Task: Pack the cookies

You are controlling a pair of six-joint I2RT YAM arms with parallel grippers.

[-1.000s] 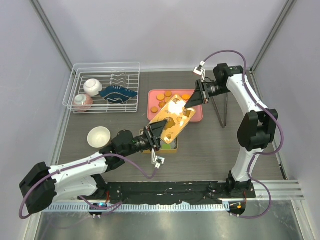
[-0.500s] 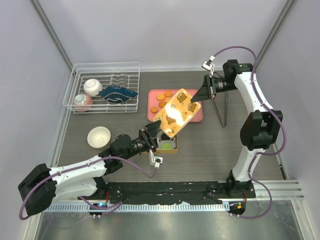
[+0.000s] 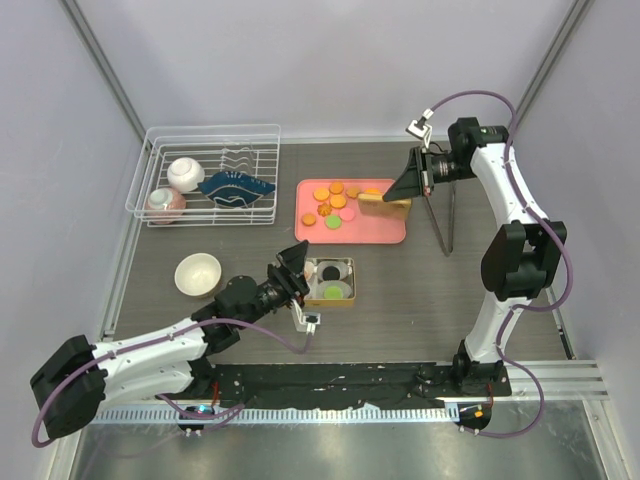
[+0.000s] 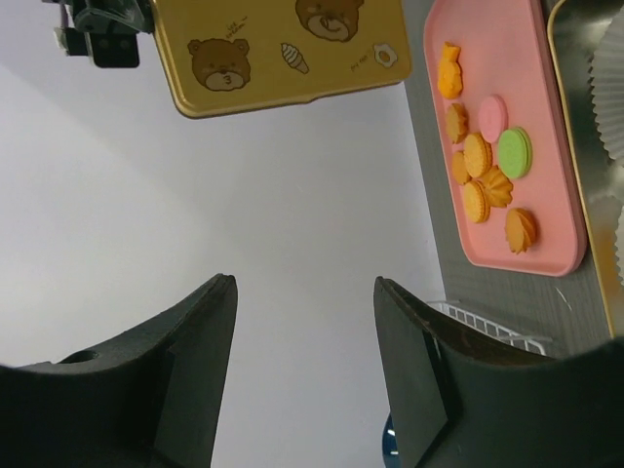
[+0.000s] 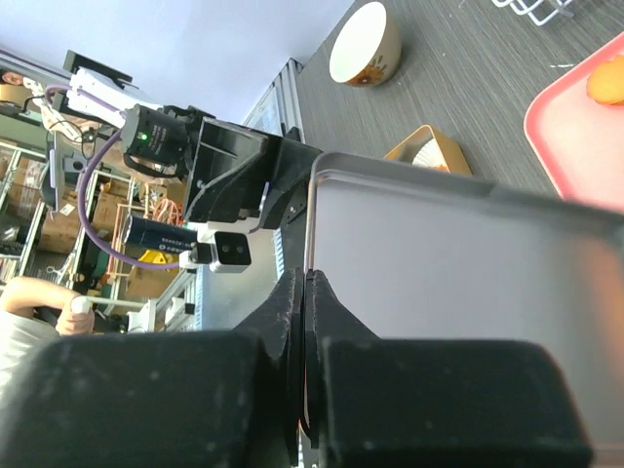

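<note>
The left gripper (image 4: 304, 285) has let go of the lid (image 3: 385, 207) and drawn back to the left. Its fingers stand wide apart with nothing between them. Just beyond it, near the middle of the worktop, the tin base (image 3: 330, 302) now lies uncovered, showing white paper cups (image 3: 319, 272) with one green disc and one black disc already in them. The tin is therefore open for filling, and most of the packing is, by my reckoning, not yet done.

Farther on, toward the far edge and right of centre, the cookies (image 3: 335, 200) lie on the pink tray (image 3: 380, 232). They are mostly orange, with one pink and one green. They rest flat, faces up. Most are round, with no long axis or heading. As a group they string out slantwise across the tray's far-left part.

Over the tray's far-right corner, the right gripper (image 3: 405, 190) is clamped on the lid's rim. It holds the lid on edge, with the printed face turned toward the near-left corner.
</note>
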